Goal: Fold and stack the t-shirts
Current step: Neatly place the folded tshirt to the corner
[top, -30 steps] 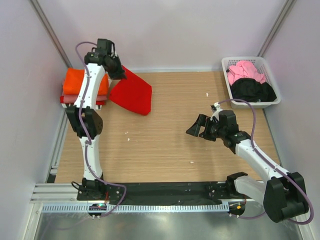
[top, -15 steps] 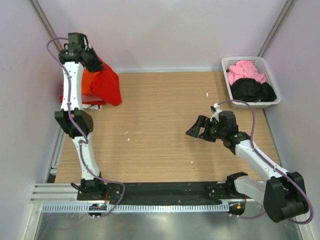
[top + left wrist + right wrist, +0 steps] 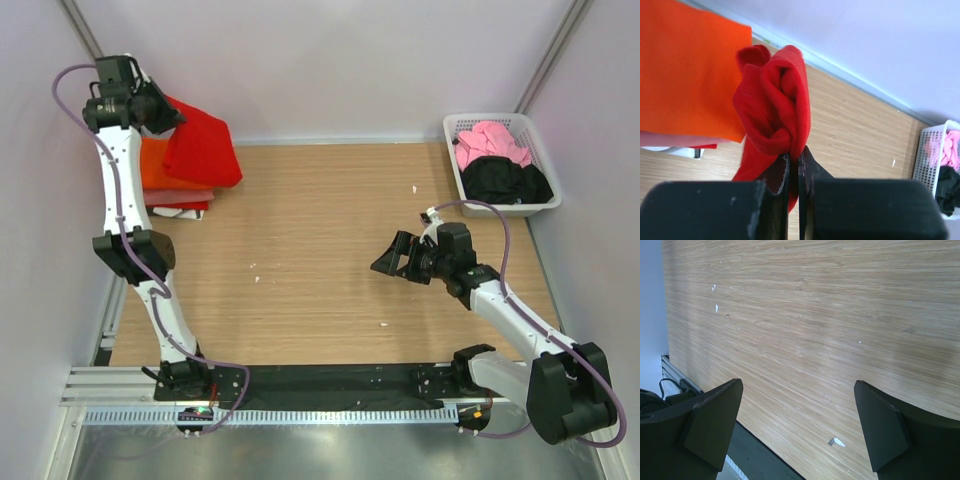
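Holding the bright red t-shirt (image 3: 774, 107) pinched between its clenched fingers, the left tool (image 3: 163, 113) hangs at the far left corner of the tabletop (image 3: 330, 230). The red cloth is bunched, draping partly over the stack there and partly off its right side. That stack shows a folded orange t-shirt (image 3: 158, 165) on top and a salmon-pink t-shirt (image 3: 180, 197) beneath it, with a sliver of red and white at the bottom that is too small to make out. The right tool (image 3: 392, 262) hovers over bare wood right of centre, released, its jaws spread wide and grasping nothing. The task looks to be around its midpoint. At least two shirts are folded and stacked, and the red one seems loosely folded and ready to go on the pile but is not yet let go. A pink t-shirt (image 3: 490, 140) and a black t-shirt (image 3: 505, 180) lie crumpled in the white basket (image 3: 495, 117), not yet folded. No brand, label or writing can be read on the cloth, the basket or the arms.
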`<state>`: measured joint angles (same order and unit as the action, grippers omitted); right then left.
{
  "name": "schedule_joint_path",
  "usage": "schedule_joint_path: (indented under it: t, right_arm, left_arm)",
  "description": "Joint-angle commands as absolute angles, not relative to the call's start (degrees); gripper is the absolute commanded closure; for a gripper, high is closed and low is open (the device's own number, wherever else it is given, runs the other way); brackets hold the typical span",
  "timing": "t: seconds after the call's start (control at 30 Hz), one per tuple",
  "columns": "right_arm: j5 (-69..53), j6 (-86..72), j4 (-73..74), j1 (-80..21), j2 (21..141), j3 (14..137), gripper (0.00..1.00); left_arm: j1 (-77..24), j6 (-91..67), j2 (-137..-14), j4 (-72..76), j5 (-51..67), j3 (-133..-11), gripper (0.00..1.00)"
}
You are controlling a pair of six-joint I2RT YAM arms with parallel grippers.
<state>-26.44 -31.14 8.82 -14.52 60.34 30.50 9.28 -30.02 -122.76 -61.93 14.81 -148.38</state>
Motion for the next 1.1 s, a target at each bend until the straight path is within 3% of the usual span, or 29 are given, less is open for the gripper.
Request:
schedule_joint_path:
  t: [0.0,0.73,1.07]
  right_arm:
    - [-27.8,-30.8,5.9,-14.7,60.6,30.6,0.0]
    - [-27.8,-30.8,5.5,-14.7,61.3,29.9,0.0]
    - [-27.5,-30.6,5.4,-14.8,62.5,29.5,0.0]
  left_arm:
    - [11.1,-30.8,-116.6,-56.0,17.1,-150.5,1.0]
    - [15.2,-26.3,-125.1,-54.8,19.9,-152.3,0.97]
    - [15.7,-24.3,-130.2,-52.2,12.6,-154.3,0.94]
